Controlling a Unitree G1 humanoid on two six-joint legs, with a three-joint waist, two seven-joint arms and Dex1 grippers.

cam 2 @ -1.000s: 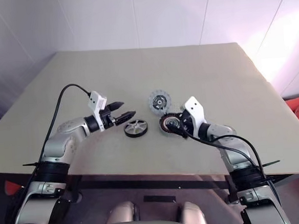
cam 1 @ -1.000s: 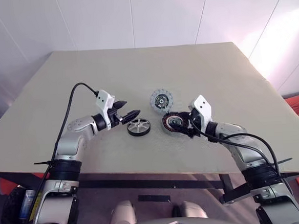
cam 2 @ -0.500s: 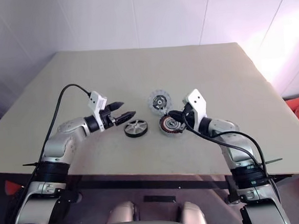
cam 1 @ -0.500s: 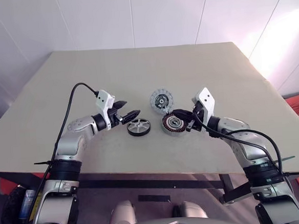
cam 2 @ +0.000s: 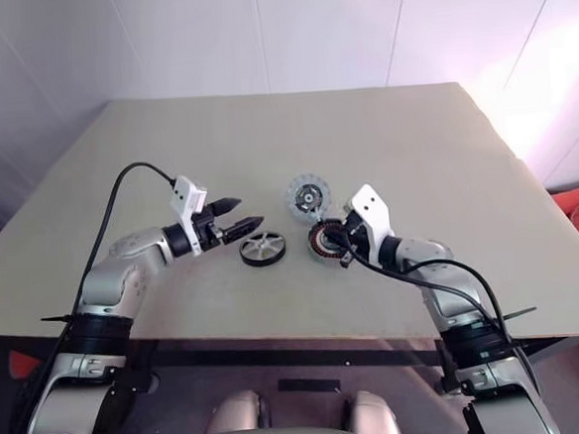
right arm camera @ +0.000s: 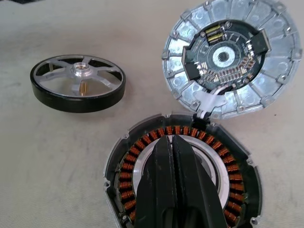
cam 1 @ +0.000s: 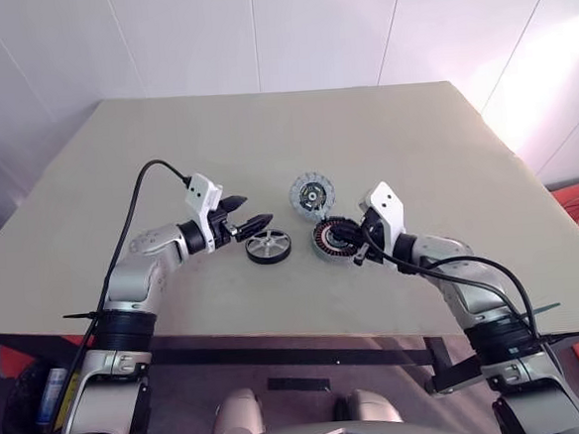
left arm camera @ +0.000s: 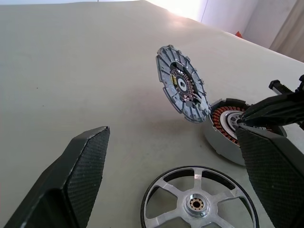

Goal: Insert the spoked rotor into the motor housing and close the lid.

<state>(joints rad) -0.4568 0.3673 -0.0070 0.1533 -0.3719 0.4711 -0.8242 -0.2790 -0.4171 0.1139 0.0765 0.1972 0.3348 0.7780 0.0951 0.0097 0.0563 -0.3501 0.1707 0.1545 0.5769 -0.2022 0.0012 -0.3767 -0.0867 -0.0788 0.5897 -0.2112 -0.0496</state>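
The spoked rotor [cam 1: 269,245] lies flat on the tan table [cam 1: 118,179], silver spokes up, with nothing holding it. The left gripper [cam 1: 253,224] hangs just above and beside it, its fingers spread wide and empty. Just to the rotor's right sits the motor housing [cam 1: 334,240], with its ring of copper windings showing. The lid [cam 1: 313,192] lies open behind it, touching its rim. The right gripper [right arm camera: 172,159] is pinched tight with nothing between its fingers — the tips rest over the housing's silver middle. If they stay there, the rotor may have no room to go in. A push could also slide the housing or scratch the copper windings.
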